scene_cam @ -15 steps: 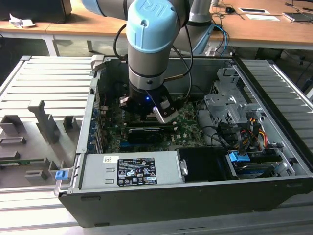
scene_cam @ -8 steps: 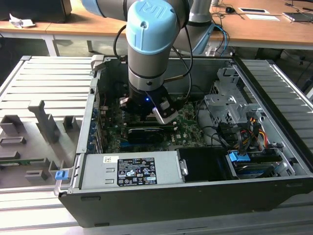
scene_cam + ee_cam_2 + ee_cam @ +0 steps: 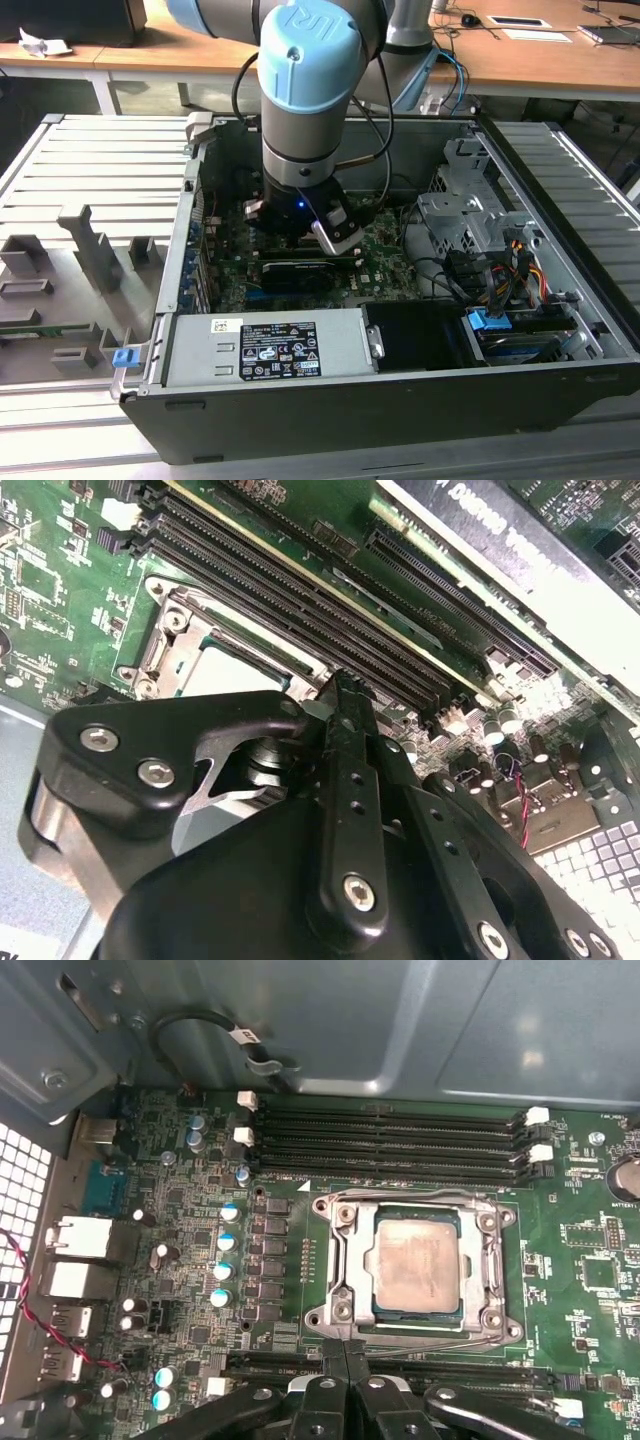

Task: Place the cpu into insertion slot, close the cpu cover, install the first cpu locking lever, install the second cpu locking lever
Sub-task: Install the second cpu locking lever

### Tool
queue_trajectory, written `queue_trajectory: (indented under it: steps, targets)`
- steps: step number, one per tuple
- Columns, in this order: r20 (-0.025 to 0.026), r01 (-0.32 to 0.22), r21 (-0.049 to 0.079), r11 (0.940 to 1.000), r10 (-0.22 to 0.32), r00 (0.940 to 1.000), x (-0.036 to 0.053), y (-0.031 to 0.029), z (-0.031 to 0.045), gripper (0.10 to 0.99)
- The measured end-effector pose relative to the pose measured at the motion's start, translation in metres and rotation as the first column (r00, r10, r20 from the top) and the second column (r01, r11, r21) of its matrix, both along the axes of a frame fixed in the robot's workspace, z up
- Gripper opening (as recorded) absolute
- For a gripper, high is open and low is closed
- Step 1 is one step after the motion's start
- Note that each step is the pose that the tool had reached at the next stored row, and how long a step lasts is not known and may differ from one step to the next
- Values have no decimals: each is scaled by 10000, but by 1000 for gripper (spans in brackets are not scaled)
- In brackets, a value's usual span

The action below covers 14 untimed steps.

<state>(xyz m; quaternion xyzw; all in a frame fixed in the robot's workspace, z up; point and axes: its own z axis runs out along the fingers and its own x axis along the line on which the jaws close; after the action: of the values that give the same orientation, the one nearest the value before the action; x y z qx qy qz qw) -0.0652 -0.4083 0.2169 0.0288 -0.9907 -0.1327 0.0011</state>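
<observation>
The cpu [image 3: 417, 1264] was seen seated in the insertion slot [image 3: 340, 1260], framed by the cpu cover [image 3: 489, 1266]; the gripper [image 3: 345, 1352] was held just beside the socket, fingers pressed together, empty.

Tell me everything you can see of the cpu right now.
In the first wrist view the cpu is a flat square chip with a dull, smudged silvery-beige top. It lies level in the insertion slot, framed by the grey metal cpu cover, whose centre window leaves its top exposed. The gripper is just beside the socket, fingertips together, not touching the chip.
</observation>
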Motion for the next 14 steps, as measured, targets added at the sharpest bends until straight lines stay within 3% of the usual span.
queue_trajectory:
  steps: [12,14]
  targets:
    - [0,1,5,10000,-1,10000,-6,-2,-38,106]
    - [0,5,54,10000,-5,10000,-7,-16,-46,106]
